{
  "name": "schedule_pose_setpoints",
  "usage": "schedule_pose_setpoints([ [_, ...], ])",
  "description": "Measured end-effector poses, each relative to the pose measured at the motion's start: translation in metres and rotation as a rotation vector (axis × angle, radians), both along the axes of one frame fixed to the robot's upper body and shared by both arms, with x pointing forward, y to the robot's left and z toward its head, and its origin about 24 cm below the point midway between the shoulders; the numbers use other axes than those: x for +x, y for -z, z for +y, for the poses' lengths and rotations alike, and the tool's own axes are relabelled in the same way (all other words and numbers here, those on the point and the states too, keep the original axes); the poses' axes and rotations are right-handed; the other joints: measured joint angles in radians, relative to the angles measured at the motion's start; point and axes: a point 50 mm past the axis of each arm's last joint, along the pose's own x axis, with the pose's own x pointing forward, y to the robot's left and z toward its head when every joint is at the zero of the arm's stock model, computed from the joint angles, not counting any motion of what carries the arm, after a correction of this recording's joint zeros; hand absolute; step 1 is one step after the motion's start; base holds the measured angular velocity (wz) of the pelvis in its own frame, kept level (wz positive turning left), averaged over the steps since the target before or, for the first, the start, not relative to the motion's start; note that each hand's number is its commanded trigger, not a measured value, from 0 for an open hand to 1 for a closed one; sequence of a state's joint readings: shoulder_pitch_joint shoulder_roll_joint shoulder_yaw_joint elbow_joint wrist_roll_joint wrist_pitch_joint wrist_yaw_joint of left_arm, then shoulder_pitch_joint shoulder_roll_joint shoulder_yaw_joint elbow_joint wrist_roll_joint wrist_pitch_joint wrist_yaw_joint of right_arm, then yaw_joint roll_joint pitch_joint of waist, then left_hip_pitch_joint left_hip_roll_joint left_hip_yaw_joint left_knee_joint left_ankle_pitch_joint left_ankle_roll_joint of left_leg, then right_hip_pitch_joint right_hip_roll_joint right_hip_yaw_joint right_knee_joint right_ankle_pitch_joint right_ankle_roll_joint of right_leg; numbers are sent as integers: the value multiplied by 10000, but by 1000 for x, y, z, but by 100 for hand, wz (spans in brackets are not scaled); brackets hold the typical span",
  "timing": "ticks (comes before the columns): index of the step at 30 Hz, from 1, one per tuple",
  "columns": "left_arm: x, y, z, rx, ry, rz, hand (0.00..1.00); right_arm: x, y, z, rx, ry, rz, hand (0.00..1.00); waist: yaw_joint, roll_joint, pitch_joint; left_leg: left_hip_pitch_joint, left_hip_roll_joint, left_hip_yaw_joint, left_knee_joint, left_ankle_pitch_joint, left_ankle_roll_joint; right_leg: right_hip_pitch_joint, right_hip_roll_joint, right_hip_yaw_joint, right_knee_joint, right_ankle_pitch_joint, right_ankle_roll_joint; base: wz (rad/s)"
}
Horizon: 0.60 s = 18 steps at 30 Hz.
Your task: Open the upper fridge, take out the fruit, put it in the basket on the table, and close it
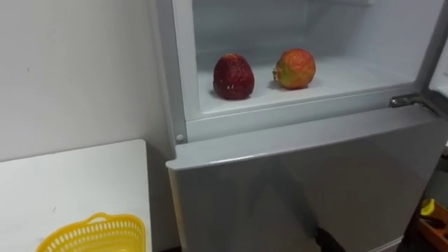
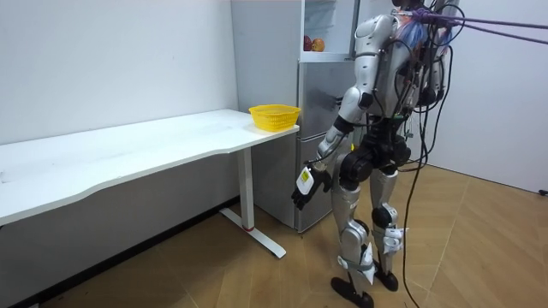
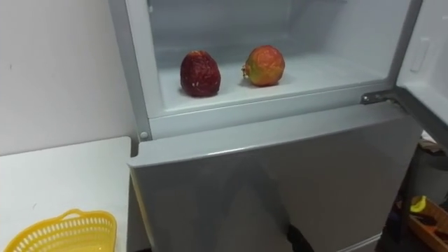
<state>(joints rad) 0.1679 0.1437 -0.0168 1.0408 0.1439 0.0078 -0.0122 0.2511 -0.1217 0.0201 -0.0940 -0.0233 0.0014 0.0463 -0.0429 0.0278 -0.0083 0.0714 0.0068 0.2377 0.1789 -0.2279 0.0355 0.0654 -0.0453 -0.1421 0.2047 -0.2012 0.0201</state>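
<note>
While left hand point(image 2: 302, 187) hangs, it is open | upper fridge point(image 1: 350, 75) holds dark-red fruit point(image 1: 233, 76), red-orange fruit point(image 1: 295, 68) | yellow basket point(image 1: 94, 236) on table point(image 1: 70, 182)

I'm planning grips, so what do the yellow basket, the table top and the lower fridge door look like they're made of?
Yellow basket: probably moulded plastic, given its slotted lattice wall and even colour. Table top: likely white laminate, matt and smooth. Lower fridge door: looks like glossy grey painted metal, showing soft reflections.
</note>
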Motion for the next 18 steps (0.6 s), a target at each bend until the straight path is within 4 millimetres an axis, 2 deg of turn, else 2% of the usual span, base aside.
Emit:
schedule_pose_setpoints([
  [5,1,0,-2,-38,198,-119,0,4,-24,4,-58,-215,-1030,0,-36,71,16,-78,18,50,-64,33,-2,-127,20,33,23,24,-29,-3],
  [12,1,-1,-1,-52,354,-329,0,5,-49,5,-600,-502,-2020,0,-11,26,51,-21,25,120,-105,82,-26,-149,55,105,18,41,-48,-4],
  [18,-2,-3,9,142,354,-315,0,4,-77,5,-1278,-539,-3217,0,-19,-215,160,-69,71,68,-121,87,-41,-180,76,13,19,51,-65,0],
])
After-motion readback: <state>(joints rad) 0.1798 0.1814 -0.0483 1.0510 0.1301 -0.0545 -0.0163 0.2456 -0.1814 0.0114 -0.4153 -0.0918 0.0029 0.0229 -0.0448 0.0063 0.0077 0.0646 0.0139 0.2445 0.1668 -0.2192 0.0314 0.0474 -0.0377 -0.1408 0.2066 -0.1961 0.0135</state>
